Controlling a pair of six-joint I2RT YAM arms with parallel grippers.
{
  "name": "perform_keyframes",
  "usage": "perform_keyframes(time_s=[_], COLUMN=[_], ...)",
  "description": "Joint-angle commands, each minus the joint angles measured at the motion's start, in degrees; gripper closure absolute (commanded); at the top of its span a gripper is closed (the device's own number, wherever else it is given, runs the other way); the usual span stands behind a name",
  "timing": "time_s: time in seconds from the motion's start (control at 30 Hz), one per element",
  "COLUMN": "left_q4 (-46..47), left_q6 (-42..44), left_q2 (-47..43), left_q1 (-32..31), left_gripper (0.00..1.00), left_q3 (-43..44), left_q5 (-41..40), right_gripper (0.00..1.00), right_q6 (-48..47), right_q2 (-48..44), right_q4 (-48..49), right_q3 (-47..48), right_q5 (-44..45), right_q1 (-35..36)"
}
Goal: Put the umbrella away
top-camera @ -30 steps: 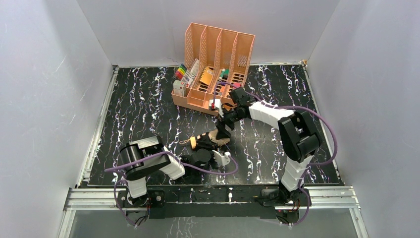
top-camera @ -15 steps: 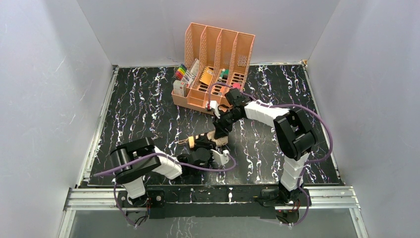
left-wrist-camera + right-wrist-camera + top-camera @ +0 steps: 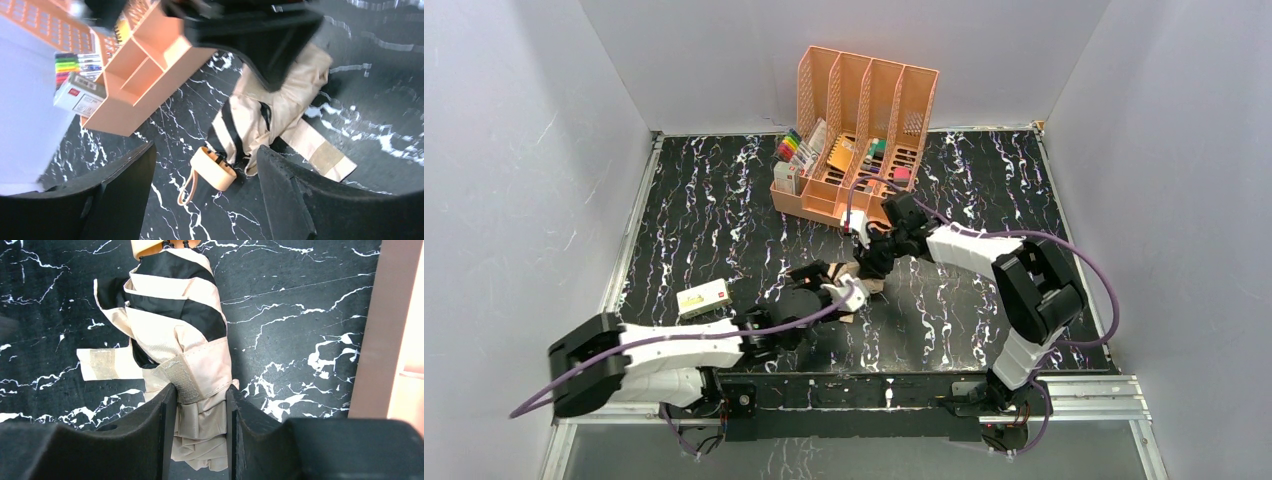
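Gripping the umbrella (image 3: 175, 335) by its canopy end with your right gripper (image 3: 198, 427); your left gripper (image 3: 206, 151) is spread wide.

Your right gripper is clenched on the bunched tan fabric. The umbrella runs straight ahead from its fingers along the black marble table (image 3: 300, 315), with the handle at the far end. The closure strap (image 3: 102, 364) lies loose on the table, left of those fingers. Your left gripper is released, and the cream handle (image 3: 214, 169) with its wrist loop lies on the table well below the open fingers. The peach organizer (image 3: 150, 65) stands beyond, up and left of that gripper.
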Motion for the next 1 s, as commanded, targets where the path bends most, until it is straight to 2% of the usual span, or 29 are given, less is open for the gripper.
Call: perform_keyframes(time_s=[0.0, 0.1, 0.23, 0.37, 0.47, 0.57, 0.63, 0.8, 0.97], left_q4=[-12.06, -19.22, -23.66, -21.36, -20.04, -19.29, -20.06, -30.66, -36.74], left_q6=[-13.02, -20.57, -28.91, -30.08, -31.79, -31.19, -29.87, -22.4, -18.54], left_q2=[-12.9, -19.12, -21.67, -17.51, -11.07, -4.76, -0.72, 9.78, 16.14], left_q1=[0.08, 4.1, 17.87, 28.75, 33.98, 37.61, 39.04, 40.21, 40.24], left_gripper=[0.27, 0.24, 0.24, 0.21, 0.16, 0.09, 0.08, 0.07, 0.04], left_q3=[0.66, 2.12, 4.37, 7.36, 11.22, 15.16, 17.75, 26.08, 29.73], left_q5=[-1.58, 0.39, 12.68, 27.08, 37.71, 49.09, 55.15, 68.56, 73.71], right_gripper=[0.59, 0.59, 0.59, 0.59, 0.61, 0.61, 0.59, 0.57, 0.57], right_q6=[-1.52, -1.3, -1.04, 0.53, 1.53, 2.56, 2.67, 2.52, 2.13], right_q2=[-0.95, -3.16, -6.72, -9.54, -11.89, -14.5, -15.99, -19.12, -19.91], right_q4=[4.24, 5.92, 7.97, 10.11, 12.65, 15.59, 17.07, 19.82, 20.7], right_q3=[-5.16, -8.22, -13.23, -17.59, -20.27, -23.54, -25.37, -28.93, -29.98], right_q5=[10.75, 13.26, 14.95, 16.09, 20.42, 23.94, 25.94, 29.21, 31.36], right_q1=[1.98, 3.97, 6.73, 9.31, 12.37, 14.82, 16.46, 18.93, 20.63])
